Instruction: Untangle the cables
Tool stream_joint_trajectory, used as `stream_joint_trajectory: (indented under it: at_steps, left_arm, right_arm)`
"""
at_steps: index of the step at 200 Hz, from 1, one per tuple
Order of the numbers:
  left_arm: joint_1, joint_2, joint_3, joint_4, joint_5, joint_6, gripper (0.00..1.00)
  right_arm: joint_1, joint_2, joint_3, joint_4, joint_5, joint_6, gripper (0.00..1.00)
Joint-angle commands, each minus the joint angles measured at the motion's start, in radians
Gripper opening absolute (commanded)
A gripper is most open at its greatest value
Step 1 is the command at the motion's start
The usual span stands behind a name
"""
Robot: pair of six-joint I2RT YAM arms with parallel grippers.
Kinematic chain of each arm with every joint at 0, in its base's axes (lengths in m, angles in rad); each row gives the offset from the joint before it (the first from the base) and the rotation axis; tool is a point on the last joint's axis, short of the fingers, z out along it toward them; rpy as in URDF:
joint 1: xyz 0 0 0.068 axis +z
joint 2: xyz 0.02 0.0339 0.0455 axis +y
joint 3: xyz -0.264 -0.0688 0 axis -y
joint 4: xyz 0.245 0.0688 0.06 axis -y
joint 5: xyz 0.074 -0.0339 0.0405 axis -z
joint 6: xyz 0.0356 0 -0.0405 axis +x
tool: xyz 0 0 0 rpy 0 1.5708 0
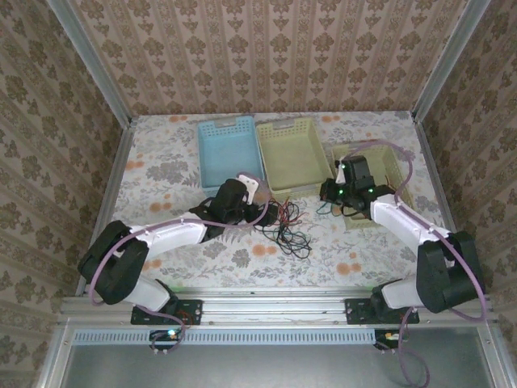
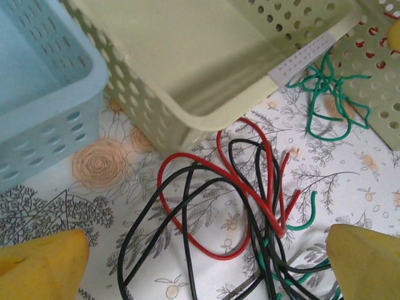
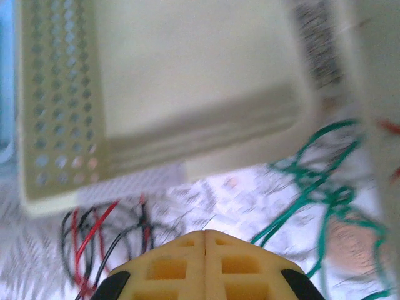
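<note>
A loose tangle of red [image 2: 187, 240], black [image 2: 185, 206] and green [image 2: 300, 225] cables lies on the flowered tablecloth in front of the baskets [image 1: 289, 230]. My left gripper [image 2: 206, 269] hovers over this tangle, open, with one yellow finger [image 2: 40, 265] on each side and nothing between them. A separate green cable [image 2: 331, 94] is knotted at the corner of the pale yellow basket [image 2: 187, 119]. My right gripper [image 3: 205, 250] is shut, its fingers pressed together with nothing visible between them. That green cable [image 3: 312, 162] runs just to its right, and red and black strands [image 3: 94, 231] lie to its left.
A light blue basket [image 1: 229, 149] and the pale yellow basket [image 1: 295, 153] stand side by side at the back. Another perforated basket [image 1: 380, 174] sits to the right, under my right arm. Metal frame rails border the table.
</note>
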Motion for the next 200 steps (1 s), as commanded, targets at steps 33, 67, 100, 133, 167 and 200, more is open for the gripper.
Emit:
stream_joint_trajectory:
  at_steps: [33,67,100,133,167,200]
  left_arm:
    - [0.008,-0.009,-0.025,0.002,0.003,-0.029,0.93]
    - [0.008,0.000,-0.061,0.004,-0.041,-0.072,0.68]
    - [0.006,0.006,-0.098,0.004,-0.074,-0.089,0.50]
    - [0.006,0.007,-0.120,-0.008,-0.098,-0.088,0.35]
    - [0.004,0.018,-0.127,-0.003,-0.095,-0.088,0.31]
    - [-0.005,0.031,-0.123,0.002,-0.095,-0.088,0.35]
  right_arm:
    - [0.173,0.053,0.043,-0.074,-0.185,-0.192,0.36]
    - [0.231,0.186,0.165,-0.132,-0.228,-0.240,0.36]
    - [0.253,0.261,0.223,-0.112,-0.201,-0.218,0.35]
    - [0.254,0.303,0.249,-0.107,-0.176,-0.209,0.35]
    - [0.260,0.322,0.251,-0.106,-0.163,-0.209,0.35]
    - [0.260,0.342,0.252,-0.105,-0.129,-0.215,0.35]
